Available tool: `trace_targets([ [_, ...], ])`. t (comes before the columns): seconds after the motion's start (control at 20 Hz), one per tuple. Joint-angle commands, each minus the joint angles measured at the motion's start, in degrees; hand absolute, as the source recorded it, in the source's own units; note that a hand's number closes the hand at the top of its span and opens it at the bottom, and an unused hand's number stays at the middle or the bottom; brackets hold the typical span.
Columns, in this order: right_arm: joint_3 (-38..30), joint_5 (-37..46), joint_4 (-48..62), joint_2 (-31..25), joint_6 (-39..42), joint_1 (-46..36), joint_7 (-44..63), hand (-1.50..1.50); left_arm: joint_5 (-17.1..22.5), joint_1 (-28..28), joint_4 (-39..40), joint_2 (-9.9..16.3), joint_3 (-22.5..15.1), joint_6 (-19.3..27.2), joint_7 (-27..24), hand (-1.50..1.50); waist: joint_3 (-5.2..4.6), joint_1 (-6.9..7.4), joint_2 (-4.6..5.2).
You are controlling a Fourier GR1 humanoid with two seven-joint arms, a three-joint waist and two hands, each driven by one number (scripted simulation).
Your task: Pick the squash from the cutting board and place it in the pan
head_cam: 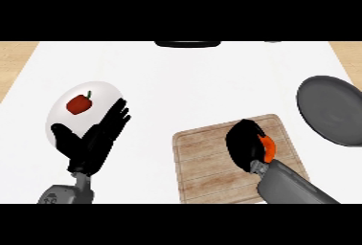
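One counter (pixel 198 76), one board (pixel 212 162), one grey pan (pixel 332 112) to the board's right, one white plate (pixel 71 100) with one red pepper (pixel 79 104). The step looks like the grasp: the right hand (pixel 244 143) curls over the orange squash (pixel 268 148) on the board. Next it needs lifting and carrying right to the pan. The left hand (pixel 96 139) rests open, fingers straight, beside the plate
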Motion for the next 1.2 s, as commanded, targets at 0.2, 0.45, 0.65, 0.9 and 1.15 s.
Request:
trace_targets([
  [0.2,-25.27,-12.11,-1.47,14.03,-8.89,8.35,18.21,1.5,0.64,2.85,-1.43,0.67,1.79,0.44,-0.73,0.0,0.47,-3.51,-0.15],
  [0.45,-31.0,-8.33,-5.99,22.26,-23.76,8.77,32.34,1.5,-0.22,2.3,-0.77,-0.13,0.75,0.63,-0.92,0.0,0.14,-1.94,-0.18],
  [0.65,-31.16,-4.8,-14.14,23.28,-32.34,8.66,35.56,1.5,-1.21,2.72,-2.37,-0.92,-0.82,1.21,-0.32,0.0,0.08,-1.25,-0.44],
  [0.9,-32.89,-7.81,-23.85,24.15,-40.66,11.54,36.14,1.5,-0.15,2.41,-0.45,-0.03,0.76,-0.25,-0.68,0.0,0.05,-1.05,-0.25],
  [1.15,-40.83,-13.68,-23.37,24.19,-45.96,10.07,32.17,1.5,-1.53,4.52,-3.14,-1.73,-1.83,0.29,-0.01,0.0,0.04,-0.13,-0.04],
])
